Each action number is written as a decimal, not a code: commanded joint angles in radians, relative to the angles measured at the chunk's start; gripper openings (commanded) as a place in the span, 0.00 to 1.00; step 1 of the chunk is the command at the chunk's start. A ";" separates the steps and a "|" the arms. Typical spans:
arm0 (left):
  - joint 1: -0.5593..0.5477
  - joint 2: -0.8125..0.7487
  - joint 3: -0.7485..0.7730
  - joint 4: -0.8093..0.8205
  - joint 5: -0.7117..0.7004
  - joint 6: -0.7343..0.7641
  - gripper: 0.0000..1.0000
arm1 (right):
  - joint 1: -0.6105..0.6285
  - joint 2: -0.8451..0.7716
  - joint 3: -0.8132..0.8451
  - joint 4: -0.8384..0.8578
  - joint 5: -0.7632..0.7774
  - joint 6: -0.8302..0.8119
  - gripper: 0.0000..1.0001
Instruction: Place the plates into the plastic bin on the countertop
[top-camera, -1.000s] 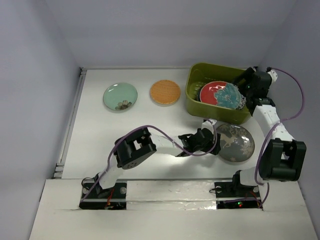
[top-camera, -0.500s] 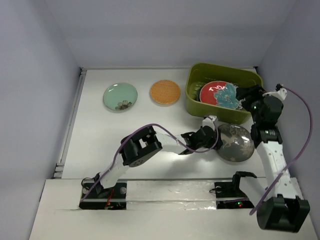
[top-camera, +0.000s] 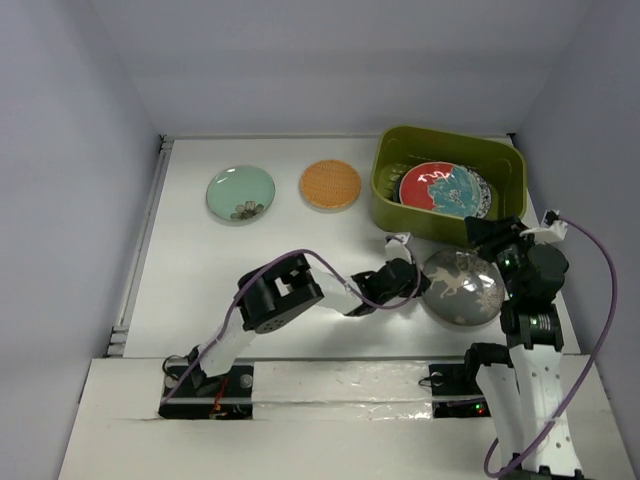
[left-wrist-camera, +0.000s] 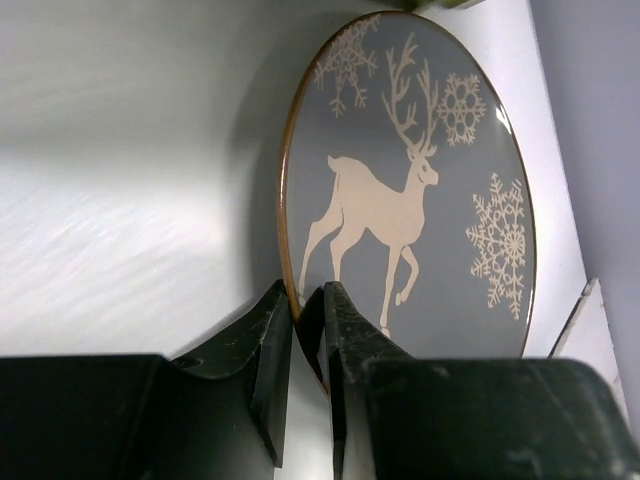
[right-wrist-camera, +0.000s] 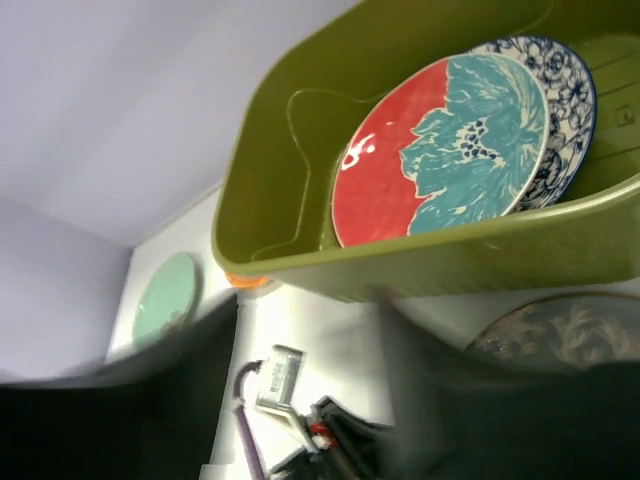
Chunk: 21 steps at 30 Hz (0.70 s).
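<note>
A silver-grey deer plate (top-camera: 465, 290) (left-wrist-camera: 410, 190) stands tilted off the white countertop (top-camera: 230, 260), in front of the olive plastic bin (top-camera: 390, 205). My left gripper (top-camera: 418, 283) (left-wrist-camera: 308, 300) is shut on the plate's left rim. Inside the bin a red-and-teal plate (top-camera: 440, 190) (right-wrist-camera: 440, 150) leans over a blue-rimmed white plate (right-wrist-camera: 568, 85). My right gripper (top-camera: 485, 232) (right-wrist-camera: 305, 310) hovers open between the bin's front wall and the deer plate's far edge, its fingers blurred and nothing between them. At the back left lie a mint green plate (top-camera: 241, 193) and an orange plate (top-camera: 330, 185).
Grey walls close in the countertop at the back and on both sides. The left arm reaches across the front middle towards the deer plate. The right arm rises from its base at the near right, its purple cable (top-camera: 600, 290) looping beside it.
My left gripper has shut on the deer plate's rim, and the plate now tilts up. My right gripper has pulled back out of the bin toward the near side and has narrowed a lot.
</note>
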 joint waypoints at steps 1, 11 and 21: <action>0.002 -0.115 -0.147 -0.051 -0.074 0.019 0.00 | 0.005 -0.066 -0.006 -0.061 -0.063 -0.017 0.45; 0.002 -0.502 -0.618 0.176 -0.086 -0.132 0.00 | 0.005 -0.195 -0.089 -0.213 -0.229 -0.063 0.22; 0.134 -0.842 -0.848 0.215 -0.127 -0.167 0.00 | 0.025 -0.097 -0.312 0.014 -0.284 0.017 0.74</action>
